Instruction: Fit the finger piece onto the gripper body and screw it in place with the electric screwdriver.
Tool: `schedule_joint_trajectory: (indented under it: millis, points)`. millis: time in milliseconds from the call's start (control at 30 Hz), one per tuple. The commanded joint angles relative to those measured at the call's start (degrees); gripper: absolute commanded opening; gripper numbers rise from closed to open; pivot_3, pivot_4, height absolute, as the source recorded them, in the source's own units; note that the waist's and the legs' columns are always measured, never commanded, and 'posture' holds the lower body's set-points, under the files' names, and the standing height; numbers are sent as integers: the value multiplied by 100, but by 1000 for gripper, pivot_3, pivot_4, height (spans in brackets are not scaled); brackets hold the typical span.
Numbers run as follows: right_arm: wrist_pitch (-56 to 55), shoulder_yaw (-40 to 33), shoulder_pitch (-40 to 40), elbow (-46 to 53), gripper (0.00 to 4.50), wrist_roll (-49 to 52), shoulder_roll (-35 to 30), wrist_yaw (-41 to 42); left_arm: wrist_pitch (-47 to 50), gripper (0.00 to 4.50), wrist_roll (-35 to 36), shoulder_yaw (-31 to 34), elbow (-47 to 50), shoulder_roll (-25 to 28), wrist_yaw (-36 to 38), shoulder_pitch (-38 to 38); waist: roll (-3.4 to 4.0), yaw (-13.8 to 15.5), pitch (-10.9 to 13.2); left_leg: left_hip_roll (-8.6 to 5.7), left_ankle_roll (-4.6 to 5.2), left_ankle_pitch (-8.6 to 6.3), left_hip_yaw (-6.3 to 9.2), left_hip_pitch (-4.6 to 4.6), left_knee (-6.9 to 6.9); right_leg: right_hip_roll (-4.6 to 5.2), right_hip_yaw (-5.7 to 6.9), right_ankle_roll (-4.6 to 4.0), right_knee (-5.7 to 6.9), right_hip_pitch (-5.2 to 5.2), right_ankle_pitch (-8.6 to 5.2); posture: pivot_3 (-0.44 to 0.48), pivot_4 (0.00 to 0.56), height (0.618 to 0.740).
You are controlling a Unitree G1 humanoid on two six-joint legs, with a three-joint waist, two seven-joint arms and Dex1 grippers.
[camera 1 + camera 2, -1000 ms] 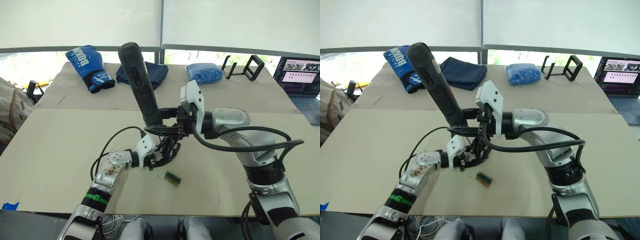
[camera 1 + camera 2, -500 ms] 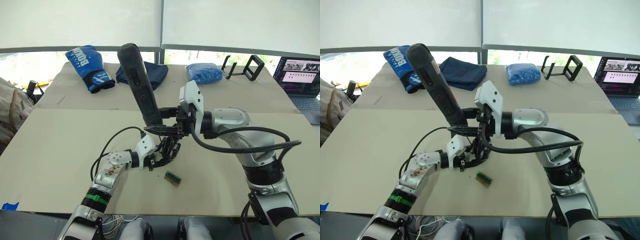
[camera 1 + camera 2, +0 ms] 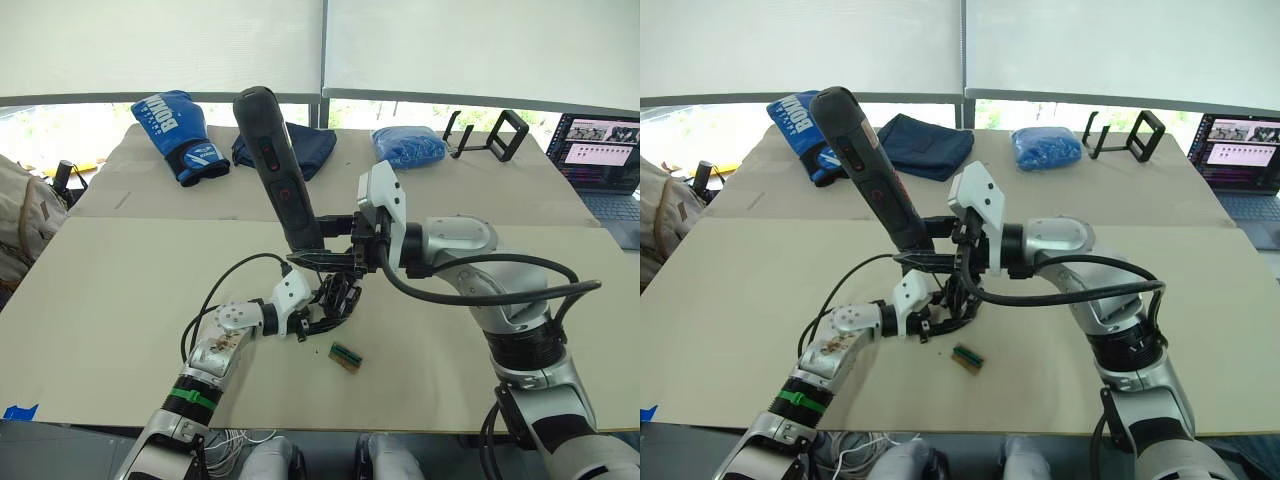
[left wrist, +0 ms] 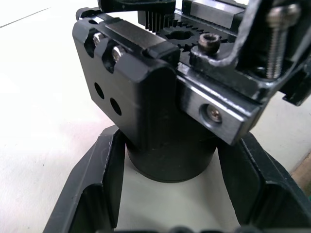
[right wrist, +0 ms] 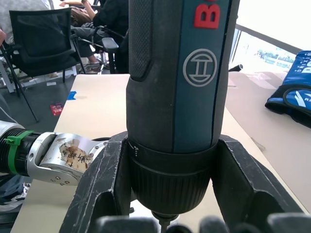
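Left wrist: gripper body (image 4: 160,116) between jaws.

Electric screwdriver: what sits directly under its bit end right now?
The gripper body, held at its round barrel by the left end effector, sits below the electric screwdriver, gripped by the right end effector. The bit tip and screw are hidden.

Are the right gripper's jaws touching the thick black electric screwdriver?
Touching. The right wrist view shows both black fingers pressed against the thick black electric screwdriver at its ribbed collar, no gap either side.
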State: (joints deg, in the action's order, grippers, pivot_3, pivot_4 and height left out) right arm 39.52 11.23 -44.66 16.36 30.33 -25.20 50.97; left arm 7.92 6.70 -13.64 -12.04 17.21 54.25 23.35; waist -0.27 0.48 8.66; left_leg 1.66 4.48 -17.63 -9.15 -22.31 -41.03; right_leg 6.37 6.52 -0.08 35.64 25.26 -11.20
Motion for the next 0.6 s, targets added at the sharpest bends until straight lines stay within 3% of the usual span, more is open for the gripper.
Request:
schedule_joint_trajectory:
  millis: [33, 600]
  points:
    - [-13, -188, -95, 224, 1938, 149, 49, -34, 200, 2278, -88, -294, -138, 3, 117, -185, 0, 0, 0, 0, 0, 0, 0, 0, 0, 0, 0, 0, 0, 0, 0, 0, 150, 740]
    - [-154, -219, -125, 159, 1938, 54, -3, -51, 195, 2278, -86, -293, -152, -4, 120, -169, 0, 0, 0, 0, 0, 0, 0, 0, 0, -1, 0, 0, 0, 0, 0, 0, 150, 740]
